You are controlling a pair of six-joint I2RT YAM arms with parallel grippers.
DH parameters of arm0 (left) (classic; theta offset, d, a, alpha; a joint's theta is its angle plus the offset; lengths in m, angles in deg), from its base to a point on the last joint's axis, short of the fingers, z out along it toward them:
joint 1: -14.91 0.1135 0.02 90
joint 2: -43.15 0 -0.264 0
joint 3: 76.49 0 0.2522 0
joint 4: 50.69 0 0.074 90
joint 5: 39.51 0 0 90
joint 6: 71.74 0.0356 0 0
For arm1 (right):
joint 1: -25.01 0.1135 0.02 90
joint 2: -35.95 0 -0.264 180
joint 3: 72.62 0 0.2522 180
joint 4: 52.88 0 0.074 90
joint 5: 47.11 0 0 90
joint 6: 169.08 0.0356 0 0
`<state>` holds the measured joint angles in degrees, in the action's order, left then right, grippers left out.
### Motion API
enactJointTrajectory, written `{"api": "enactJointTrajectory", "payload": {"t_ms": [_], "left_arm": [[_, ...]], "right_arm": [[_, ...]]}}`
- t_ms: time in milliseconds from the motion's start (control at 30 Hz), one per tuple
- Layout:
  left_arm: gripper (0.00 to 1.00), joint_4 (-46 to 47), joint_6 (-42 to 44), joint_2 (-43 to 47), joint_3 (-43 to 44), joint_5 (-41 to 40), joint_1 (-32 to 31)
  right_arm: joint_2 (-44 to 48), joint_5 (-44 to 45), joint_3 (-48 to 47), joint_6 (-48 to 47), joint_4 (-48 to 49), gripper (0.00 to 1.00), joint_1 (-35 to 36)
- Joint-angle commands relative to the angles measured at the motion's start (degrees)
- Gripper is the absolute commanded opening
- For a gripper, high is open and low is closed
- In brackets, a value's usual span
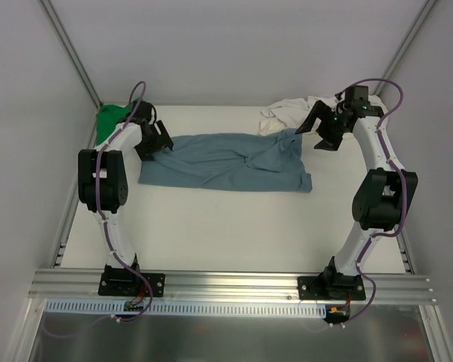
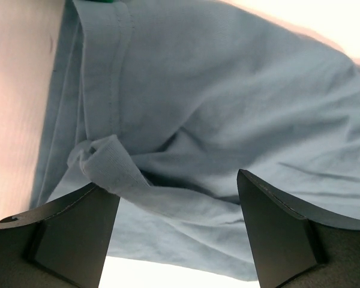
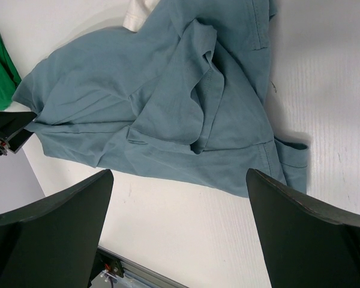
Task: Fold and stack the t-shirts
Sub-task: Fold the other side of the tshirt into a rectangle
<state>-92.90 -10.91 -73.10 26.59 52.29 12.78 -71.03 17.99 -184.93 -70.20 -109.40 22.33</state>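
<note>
**A:** Fingers first: how are the left fingers [image 2: 66, 237] standing?

**B:** They are standing wide apart and gripping nothing. In the left wrist view the slate-blue shirt [image 2: 228, 108] is filling the gap between them. A rolled hem is lying against the tip of the finger at the lower left of the frame.

**A:** And the right fingers [image 3: 312, 234]?

**B:** They are also gaping wide and holding nothing. They are hanging above the shirt, which is showing in the upper middle of the right wrist view, apart from both tips.

**A:** Why are they sitting at opposite ends?

**B:** I am judging that each arm is lining up on one end, so the pair can pinch the shirt and spread it flat before folding. It is lying rumpled, with a flap of cloth doubled over its right part.

**A:** Where is it lying overall?

**B:** In the overhead view it is stretching across the centre of the tabletop [image 1: 234, 234]. Its left end is lying under the left fingers and its upper right corner just beside the right ones.

**A:** And farther back?

**B:** The green shirt [image 1: 108, 121] is bunching in the upper left corner. The cream shirt [image 1: 285, 113] is heaping at the upper right, touching the blue one's far edge. Neither is looking folded.
</note>
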Motion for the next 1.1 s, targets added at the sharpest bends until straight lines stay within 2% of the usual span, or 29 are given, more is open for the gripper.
{"api": "enactJointTrajectory", "payload": {"t_ms": [0, 333, 600, 700, 800, 1067], "left_arm": [[0.79, -3.4, 0.5, -2.0, 1.6, -3.2, 1.0], [0.78, -3.4, 0.8, -0.9, -2.0, -2.2, 1.6], [0.78, -6.4, 1.5, 0.2, -1.3, -3.2, 1.6], [0.77, -7.4, 1.6, 2.3, -2.0, -3.4, 1.7], [0.69, -7.1, 1.4, 5.5, -4.0, -4.2, 1.7], [0.71, -8.0, 1.0, 8.5, -5.3, -5.5, 1.6]], "right_arm": [[2.7, -0.5, -0.1, -1.3, -1.3, 0.99, 0.6], [2.5, -0.5, -0.1, -1.3, -0.9, 0.99, 0.9], [2.7, -0.7, 0.5, -1.5, -0.7, 0.99, 1.2], [2.9, -0.8, 1.0, -1.5, -0.5, 0.99, 1.2], [2.7, -1.0, 1.0, -1.3, -0.1, 0.99, 1.2], [2.3, -1.7, 0.7, -1.0, 0.5, 1.00, 1.4]]}}
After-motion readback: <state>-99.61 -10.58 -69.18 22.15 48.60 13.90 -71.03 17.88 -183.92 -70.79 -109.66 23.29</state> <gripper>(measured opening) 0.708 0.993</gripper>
